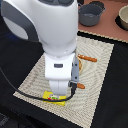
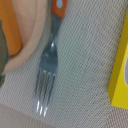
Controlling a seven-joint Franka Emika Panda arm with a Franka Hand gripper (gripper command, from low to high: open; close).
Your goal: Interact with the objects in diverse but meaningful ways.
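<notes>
The flat yellow packet [image 1: 54, 98] lies on the woven placemat [image 1: 102, 52] near its front edge. My arm's white hand stands upright beside it, and the gripper [image 1: 56, 95] is low above the fork, its fingers hidden by the hand. In the wrist view the yellow packet [image 2: 120, 75] shows at the frame's edge. An orange-handled fork [image 2: 47, 70] lies on the mat beside a tan plate rim [image 2: 31, 42]. On that plate is an orange shape [image 2: 10, 30], perhaps the orange block. The shaker and carton are out of view.
An orange-handled knife [image 1: 87, 58] lies on the mat toward the exterior view's right. A grey pot [image 1: 92, 14] and a second vessel [image 1: 123, 18] stand on the brown surface at the back. A black cable [image 1: 30, 92] trails across the mat's near corner.
</notes>
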